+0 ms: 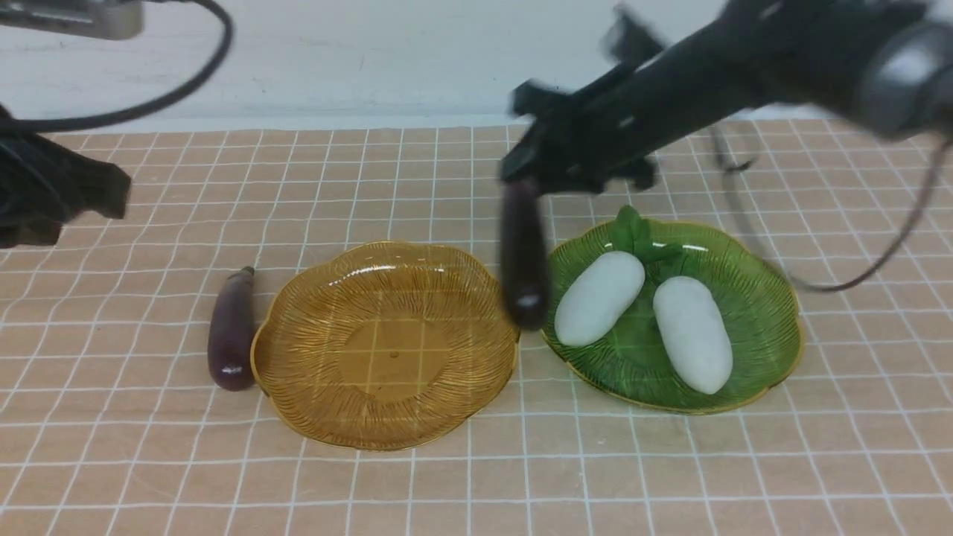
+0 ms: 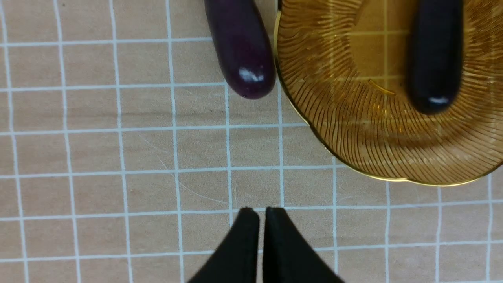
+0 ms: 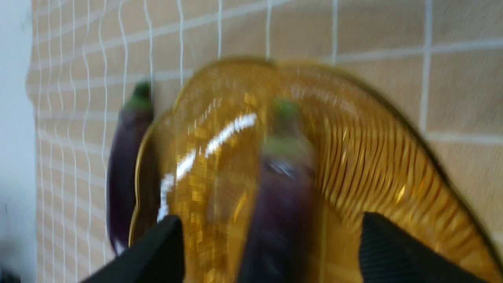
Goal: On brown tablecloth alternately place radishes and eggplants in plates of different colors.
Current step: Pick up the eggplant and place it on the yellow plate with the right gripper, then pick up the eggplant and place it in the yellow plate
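Right gripper (image 3: pixel 271 236) fingers (image 3: pixel 167 243) spread open above the amber plate (image 1: pixel 394 417), one eggplant (image 3: pixel 281 212) between. Left gripper (image 2: pixel 262 212), toward the tablecloth's (image 1: pixel 521 476) left edge, is closed.

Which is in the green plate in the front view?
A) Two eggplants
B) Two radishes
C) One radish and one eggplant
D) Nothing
B: two white radishes, one nearer the amber plate and the other to its right, lie in the green plate.
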`<state>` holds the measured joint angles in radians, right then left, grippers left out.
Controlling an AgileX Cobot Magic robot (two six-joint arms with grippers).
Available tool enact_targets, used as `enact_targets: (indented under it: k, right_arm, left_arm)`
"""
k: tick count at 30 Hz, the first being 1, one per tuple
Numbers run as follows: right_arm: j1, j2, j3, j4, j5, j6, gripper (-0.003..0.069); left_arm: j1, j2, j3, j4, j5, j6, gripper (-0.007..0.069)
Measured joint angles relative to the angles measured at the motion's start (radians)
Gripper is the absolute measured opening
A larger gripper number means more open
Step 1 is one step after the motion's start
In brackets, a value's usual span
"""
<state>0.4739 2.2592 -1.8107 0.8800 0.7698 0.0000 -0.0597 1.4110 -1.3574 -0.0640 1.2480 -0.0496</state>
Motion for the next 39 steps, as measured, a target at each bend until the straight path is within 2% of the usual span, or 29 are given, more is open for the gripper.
enact_targets:
  k: [3,5,7,11,17,20,22,26,35,39]
  right_arm:
    - [-0.012,-0.019,-0.003,-0.004,0.088,-0.048,0.0568]
    - [-0.027,-0.036,-0.019,-0.019,0.158,-0.079,0.0568]
    - [-0.058,-0.073,-0.053,-0.059,0.269,-0.109,0.0537]
    - [-0.109,-0.147,-0.105,-0.158,0.401,-0.12,0.0411]
    - [-0.173,-0.33,-0.13,-0.474,0.461,-0.056,0.009]
    - [-0.179,-0.419,-0.106,-0.625,0.471,-0.01,0.0018]
    - [-0.179,-0.489,-0.072,-0.703,0.475,0.013,-0.0002]
    - [-0.179,-0.628,0.019,-0.767,0.484,0.032,-0.0013]
    - [-0.179,-0.852,0.204,-0.78,0.496,0.024,-0.0015]
    - [-0.179,-0.906,0.248,-0.78,0.501,0.023,-0.0015]
  left_arm:
    - [0.0,0.022,0.0,-0.002,0.0,0.0,0.0007]
    - [0.01,0.036,0.0,-0.012,0.0,0.0,0.0007]
    - [0.024,0.047,0.0,-0.03,0.0,0.001,0.0008]
    - [0.077,0.099,0.0,-0.103,-0.06,0.007,0.0011]
    - [0.082,0.182,0.0,-0.123,-0.213,0.021,0.002]
    - [0.082,0.248,0.0,-0.129,-0.302,0.027,0.0056]
    - [0.082,0.277,0.0,-0.129,-0.337,0.027,0.0084]
    - [0.082,0.352,0.0,-0.129,-0.417,0.031,0.0173]
    - [0.082,0.494,0.0,-0.129,-0.576,0.033,0.0465]
    - [0.082,0.551,0.0,-0.129,-0.633,0.032,0.0519]
